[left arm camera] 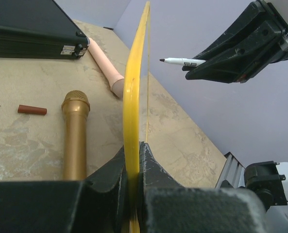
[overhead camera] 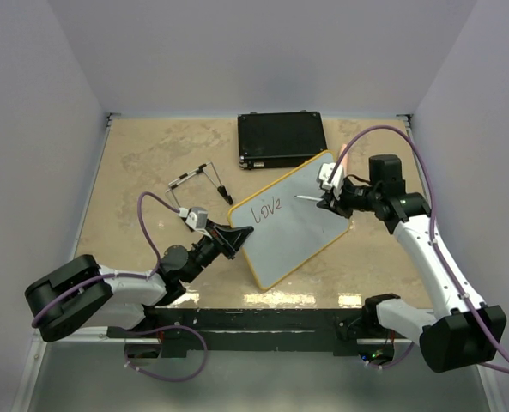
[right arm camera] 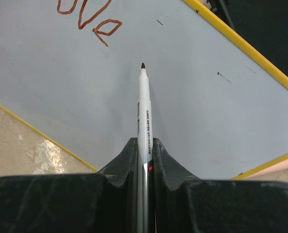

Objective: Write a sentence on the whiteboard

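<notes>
Whiteboard (overhead camera: 297,225): centre of the top view, just below the black case (overhead camera: 281,139). Looks tipped up off the table (overhead camera: 142,154) rather than lying flat, face turned toward the right arm, likely to give the pen an angled surface within reach.
Left gripper (overhead camera: 235,237): clamped tight on the yellow frame at the board's left edge, one finger on each face. Probably there to brace the board against pen pressure.
Right gripper (overhead camera: 330,202): closed firmly around the marker (right arm camera: 144,104), the barrel running out between the fingers toward the bare face.
Marker tip: apart from the board in the left wrist view, so no contact. Poised to the right of the written word.
Sentence (overhead camera: 267,207): only "Love" readable, in slanted cursive on the upper-left part of the face. Shows as "ove" at top left of the right wrist view, reddish-brown there.
Marker print: a line of small dark type along the white barrel, too small to read.
Case: no legible label; a metal latch shows in the left wrist view.
Progress: judged early, with one word down and the rest not yet written.
Other items: gold microphone (left arm camera: 76,136), small red-brown cap-like piece (left arm camera: 32,109) and pinkish tube (left arm camera: 105,65), lying left of the board edge in the left wrist view.
</notes>
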Controlling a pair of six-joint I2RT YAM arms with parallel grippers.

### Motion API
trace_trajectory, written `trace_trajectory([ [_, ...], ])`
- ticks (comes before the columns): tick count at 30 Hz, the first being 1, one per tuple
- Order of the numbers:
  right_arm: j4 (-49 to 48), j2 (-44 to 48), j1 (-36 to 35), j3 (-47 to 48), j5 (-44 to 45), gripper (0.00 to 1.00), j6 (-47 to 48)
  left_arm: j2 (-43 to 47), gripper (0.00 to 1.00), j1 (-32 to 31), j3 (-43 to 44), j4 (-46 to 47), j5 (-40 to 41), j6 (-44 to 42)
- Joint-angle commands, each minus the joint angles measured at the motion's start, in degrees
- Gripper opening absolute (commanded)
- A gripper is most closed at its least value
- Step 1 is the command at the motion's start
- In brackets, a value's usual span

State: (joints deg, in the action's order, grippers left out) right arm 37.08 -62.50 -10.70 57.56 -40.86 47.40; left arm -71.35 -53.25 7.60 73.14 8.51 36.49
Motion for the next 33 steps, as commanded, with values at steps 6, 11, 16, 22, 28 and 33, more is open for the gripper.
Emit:
trace_trajectory([
  [6, -7.3, -0.9, -2.0, 2.8, -3.1, 0.00, -5.1, -1.5, 0.00, 0.1, 0.1, -3.4, -3.1, -3.5],
  [11, -9.0, -1.0, -2.8, 2.2, -2.1, 0.00, -6.6, -1.9, 0.00, 0.1, 0.2, -3.3, -3.3, -3.5],
  [16, -11.9, -1.1, -3.4, 1.7, -0.1, 0.00, -8.9, -2.2, 0.00, 0.1, 0.5, -3.2, -3.7, -3.6],
  [22, -12.0, -1.9, -4.0, 1.3, 0.9, 0.00, -9.1, -2.2, 0.00, 0.1, 0.5, -3.0, -3.9, -3.7],
  [28, -11.6, -2.7, -4.2, 1.3, 2.0, 0.00, -8.8, -2.2, 0.00, 0.1, 0.6, -3.0, -4.1, -3.8],
  [33, -11.8, -3.1, -4.2, 1.1, 2.5, 0.00, -9.0, -2.2, 0.00, 0.1, 0.5, -3.0, -4.1, -3.8],
])
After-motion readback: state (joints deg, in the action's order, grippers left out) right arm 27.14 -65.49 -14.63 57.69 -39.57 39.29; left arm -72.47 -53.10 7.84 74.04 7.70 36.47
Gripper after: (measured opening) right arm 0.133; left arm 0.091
